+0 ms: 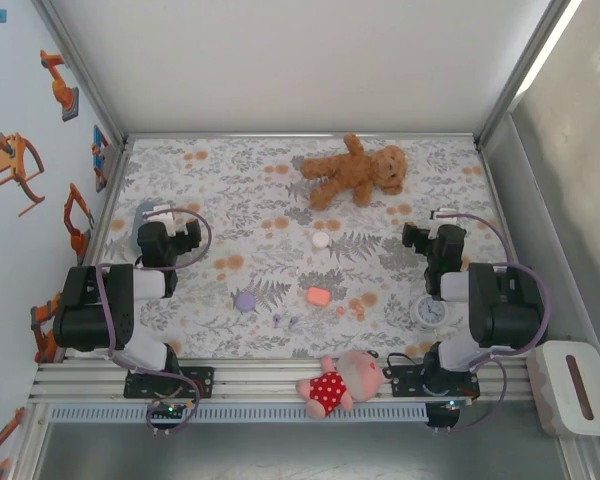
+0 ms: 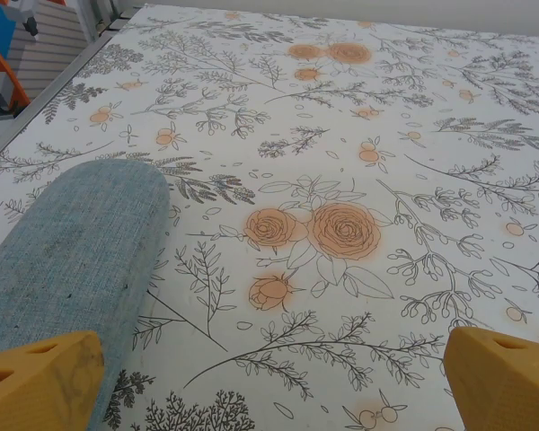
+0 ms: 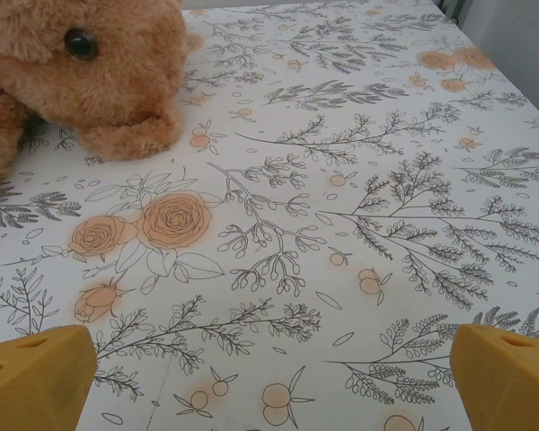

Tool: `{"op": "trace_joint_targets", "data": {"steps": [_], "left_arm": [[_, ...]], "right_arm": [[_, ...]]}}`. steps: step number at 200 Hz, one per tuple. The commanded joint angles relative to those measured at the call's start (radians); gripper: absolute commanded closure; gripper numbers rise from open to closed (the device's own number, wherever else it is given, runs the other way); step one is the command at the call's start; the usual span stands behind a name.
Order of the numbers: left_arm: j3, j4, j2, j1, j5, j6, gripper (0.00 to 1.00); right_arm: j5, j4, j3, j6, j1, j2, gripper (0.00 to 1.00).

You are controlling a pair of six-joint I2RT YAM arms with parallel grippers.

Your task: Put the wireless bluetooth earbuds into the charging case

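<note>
We count 3 cases: white case (image 1: 321, 240), coral case (image 1: 318, 296), lilac case (image 1: 245, 301) | 2 lilac earbuds (image 1: 278, 318), 2 orange-pink earbuds (image 1: 342, 310) flank coral case | left tool (image 2: 271, 377), right tool (image 3: 271, 377) spread wide, empty

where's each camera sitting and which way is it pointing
top external: above and behind the robot, looking down on the floral-print tablecloth; left arm and right arm show, bases at the bottom.
left wrist: on the left arm, looking low across the cloth; left end effector open, yellow fingertips in the bottom corners, blue-grey fabric roll at left.
right wrist: likewise on the right arm; right end effector open, brown plush teddy bear upper left.
shared: top and right wrist both show the bear; top and left wrist the roll.
</note>
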Motion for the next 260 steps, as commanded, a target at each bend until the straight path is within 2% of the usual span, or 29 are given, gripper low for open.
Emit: {"op": "trace_joint_targets", "data": {"steps": [1,181,260], "left_arm": [[0.018,-0.005,-0.003,-0.004,-0.007,0.016,0.04],[0.019,-0.005,-0.003,-0.003,-0.008,0.015,0.04],[0.021,-0.011,-0.008,0.004,0.024,0.018,0.04]], "right_arm": [[0.027,0.019,0.026,0.006,0.004,-0.003,0.00],[0.027,0.019,0.025,0.006,0.004,-0.003,0.00],[0.025,0.018,0.027,0.006,0.003,-0.005,0.00]]}}
